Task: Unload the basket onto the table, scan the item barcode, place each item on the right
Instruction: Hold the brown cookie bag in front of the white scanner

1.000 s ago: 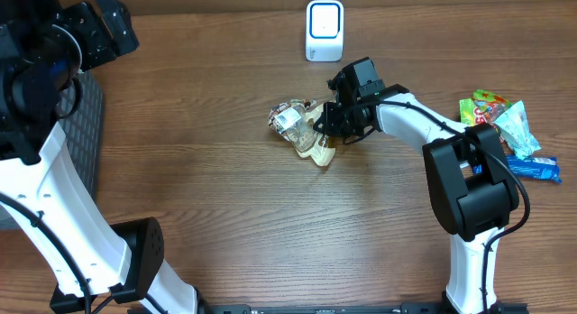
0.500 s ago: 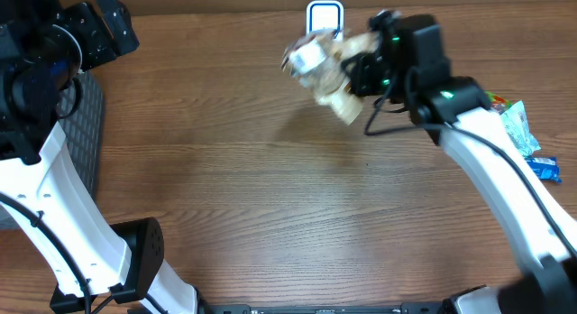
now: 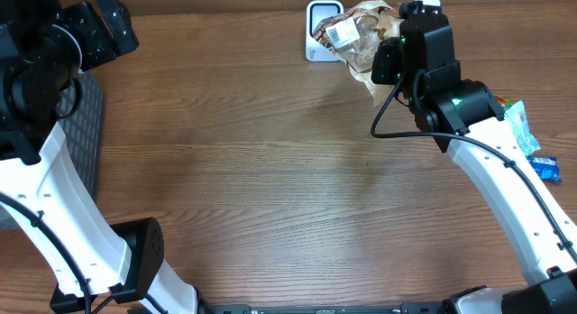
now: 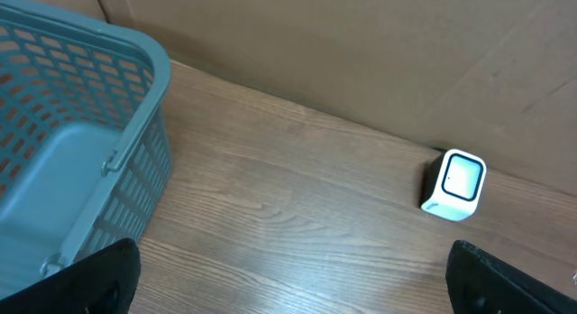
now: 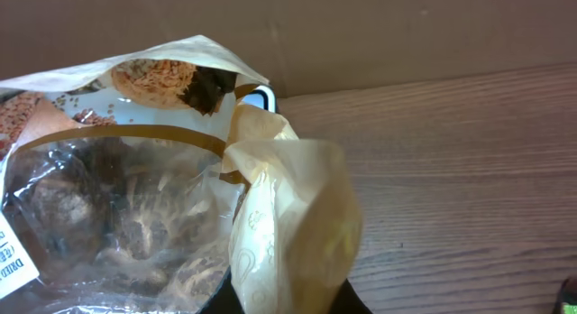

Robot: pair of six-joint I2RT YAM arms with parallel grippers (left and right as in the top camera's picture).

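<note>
The item is a clear and cream snack bag with brown contents and a white barcode label. My right gripper is shut on the bag's crumpled cream end and holds it in the air, right in front of the white scanner. The bag partly hides the scanner in the overhead view. In the right wrist view, only a corner of the scanner shows behind the bag. My left gripper is open and empty, far to the left, looking toward the scanner.
A blue mesh basket stands at the table's left edge. Several snack packets and a blue one lie at the right edge. A cardboard wall closes off the back of the table.
My right arm has lifted the bag off the middle of the table and carried it back and up to the scanner. The left arm has not moved.
</note>
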